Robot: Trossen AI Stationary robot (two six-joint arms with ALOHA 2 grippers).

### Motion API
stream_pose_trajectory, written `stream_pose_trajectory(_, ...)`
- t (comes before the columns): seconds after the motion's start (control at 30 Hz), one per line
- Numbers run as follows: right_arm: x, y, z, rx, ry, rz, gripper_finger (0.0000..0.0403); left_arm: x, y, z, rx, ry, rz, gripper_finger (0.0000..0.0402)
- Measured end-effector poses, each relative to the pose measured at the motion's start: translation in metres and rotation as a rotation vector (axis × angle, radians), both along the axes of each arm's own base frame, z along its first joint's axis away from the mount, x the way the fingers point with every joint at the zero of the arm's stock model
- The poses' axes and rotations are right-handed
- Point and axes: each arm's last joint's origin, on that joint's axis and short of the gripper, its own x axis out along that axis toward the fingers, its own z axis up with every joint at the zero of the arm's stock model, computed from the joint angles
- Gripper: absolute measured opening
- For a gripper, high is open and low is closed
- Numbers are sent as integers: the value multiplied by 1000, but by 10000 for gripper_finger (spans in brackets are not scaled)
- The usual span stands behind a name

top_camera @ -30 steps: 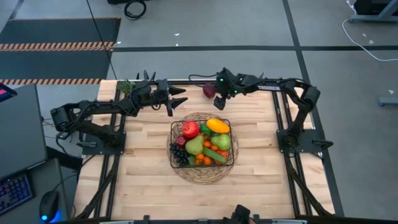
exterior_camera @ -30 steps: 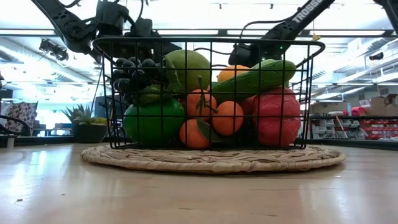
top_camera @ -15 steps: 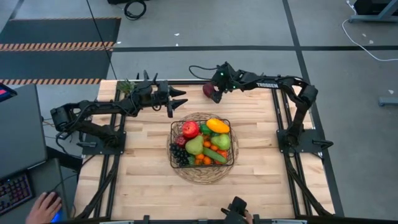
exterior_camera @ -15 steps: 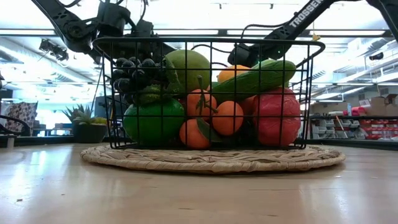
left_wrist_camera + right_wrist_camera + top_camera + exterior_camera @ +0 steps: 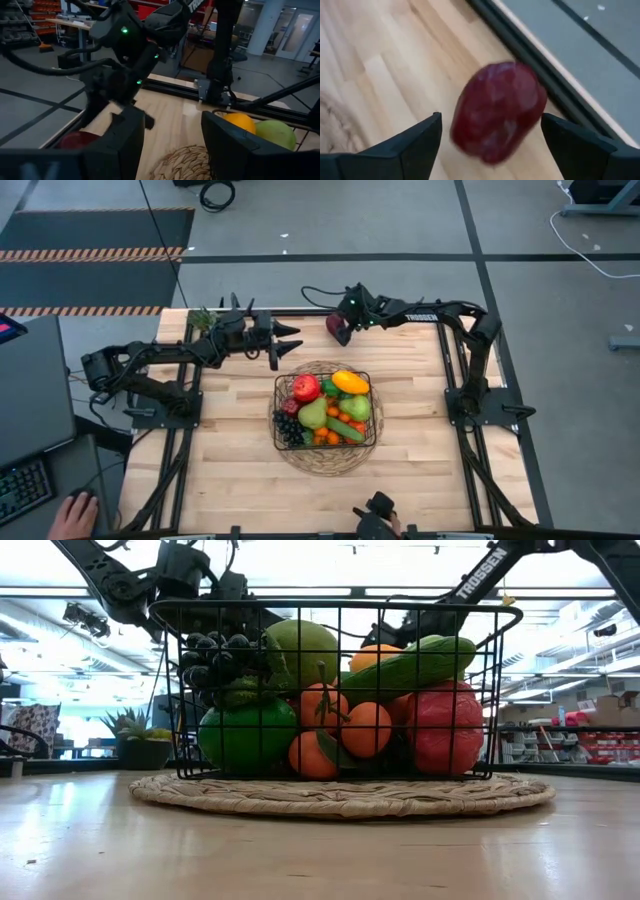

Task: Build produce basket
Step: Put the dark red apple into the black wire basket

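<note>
1. Black wire-mesh basket [image 5: 277, 420] sits on a round woven wicker mat [image 5: 300, 462] at the middle of the light wooden table [image 5: 420, 440].
2. Toy produce fills it: a red apple [image 5: 305, 388], a yellow-orange mango [image 5: 350, 382], a green pear [image 5: 313, 415], a long green cucumber [image 5: 345, 430], small oranges [image 5: 327, 437] and dark grapes [image 5: 289, 426].
3. One dark red plum-like toy fruit [image 5: 335, 326] lies outside the basket, on the wood at the table's far edge, well apart from the mat.
4. Right gripper [image 5: 346, 330] is at this fruit; in its wrist view the fruit [image 5: 499, 111] sits between the two dark fingers [image 5: 415, 142], which stand wide with wood showing on both sides, so nothing is clamped.
5. Left gripper [image 5: 290, 337] hangs over the far left part of the table, near the basket's far left corner, fingers parted and empty.
6. Small green potted plant [image 5: 203, 319] stands at the far left corner.
</note>
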Motion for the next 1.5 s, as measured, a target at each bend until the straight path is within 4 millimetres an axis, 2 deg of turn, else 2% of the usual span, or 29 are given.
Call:
stream_pose_trajectory(0.33,2,-13,-14,37,-33,-77,368,1,-3,0,1,0,-10,198)
stream_pose_trajectory(0.63,27,-29,-25,102,62,-54,366,2,-3,0,0,1,-12,196)
stream_pose_trajectory(0.83,36,-37,-37,129,124,-61,364,2,-4,-1,-8,9,-15,193)
stream_pose_trajectory(1.03,37,-38,-41,124,138,-53,358,2,-5,-3,-13,25,-18,190)
stream_pose_trajectory(1.5,42,-30,-35,64,162,-8,343,2,-5,-3,-11,27,-18,185)
